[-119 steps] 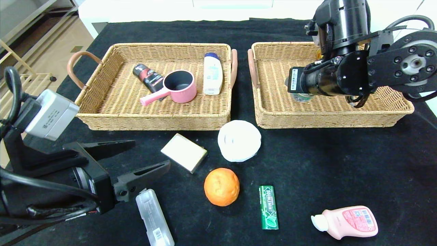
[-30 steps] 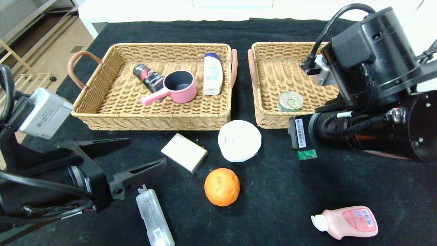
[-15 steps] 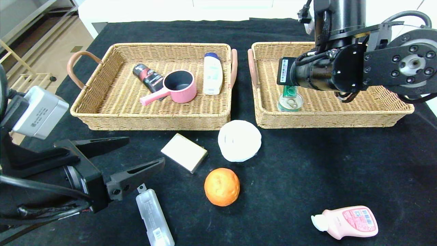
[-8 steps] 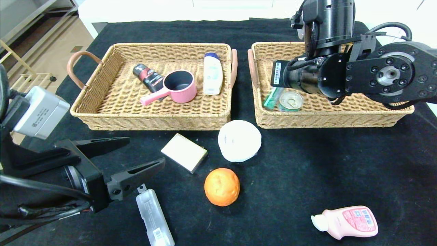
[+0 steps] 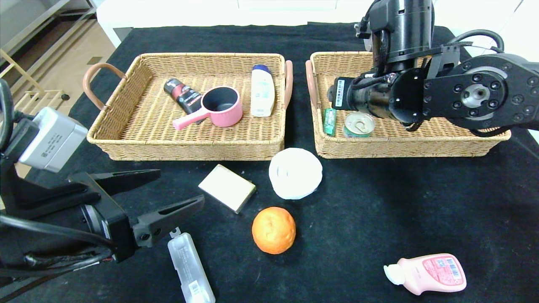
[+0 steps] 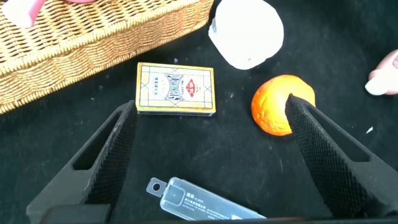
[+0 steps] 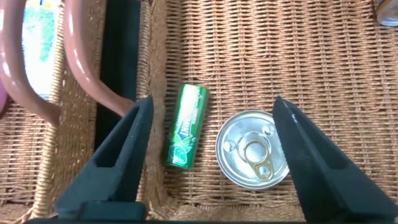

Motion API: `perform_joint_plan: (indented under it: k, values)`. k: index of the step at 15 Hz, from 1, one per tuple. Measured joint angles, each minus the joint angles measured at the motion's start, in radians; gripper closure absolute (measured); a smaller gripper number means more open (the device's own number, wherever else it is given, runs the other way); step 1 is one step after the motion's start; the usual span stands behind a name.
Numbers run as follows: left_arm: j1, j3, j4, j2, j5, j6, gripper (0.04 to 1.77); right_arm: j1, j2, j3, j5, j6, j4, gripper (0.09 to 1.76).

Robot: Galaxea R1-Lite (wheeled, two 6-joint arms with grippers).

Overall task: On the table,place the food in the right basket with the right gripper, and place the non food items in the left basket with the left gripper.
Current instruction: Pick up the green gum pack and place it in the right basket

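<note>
My right hand (image 7: 211,155) hangs wide open and empty over the right basket (image 5: 463,139), its fingers straddling the gum (image 7: 185,126) and the tin (image 7: 253,148), which lie side by side at the basket's 9 o'clock end. My left hand (image 6: 211,155) waits low at 8 o'clock on the surface (image 5: 421,202), spread open with nothing in it, above the case (image 6: 205,200). The orange (image 5: 273,229) sits near 6 o'clock, with the box (image 5: 227,187) and tub (image 5: 295,173) just beyond it, and the bottle (image 5: 426,273) at 4 o'clock. My worry: lifting away carelessly, a finger could clip the tin. Reaching for the orange, it may roll off my pads. No label is legible to me
</note>
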Motion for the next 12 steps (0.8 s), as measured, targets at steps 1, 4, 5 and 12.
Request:
perform_joint_plan:
  k: [1, 4, 5, 12]
  values:
    - [0.0, 0.001, 0.0, 0.0, -0.001, 0.002, 0.09, 0.003, -0.003, 0.003, -0.001, 0.0, 0.0, 0.4]
    - [0.0, 0.002, 0.001, 0.0, -0.001, 0.01, 0.09, 0.033, -0.032, 0.035, -0.014, 0.003, 0.003, 0.31]
    - [0.0, 0.002, 0.003, 0.001, 0.001, 0.014, 0.09, 0.046, -0.049, 0.068, -0.016, 0.004, 0.004, 0.29]
    - [0.036, -0.02, 0.001, 0.003, 0.005, 0.015, 0.09, 0.254, -0.242, 0.413, -0.04, 0.1, 0.008, 0.2]
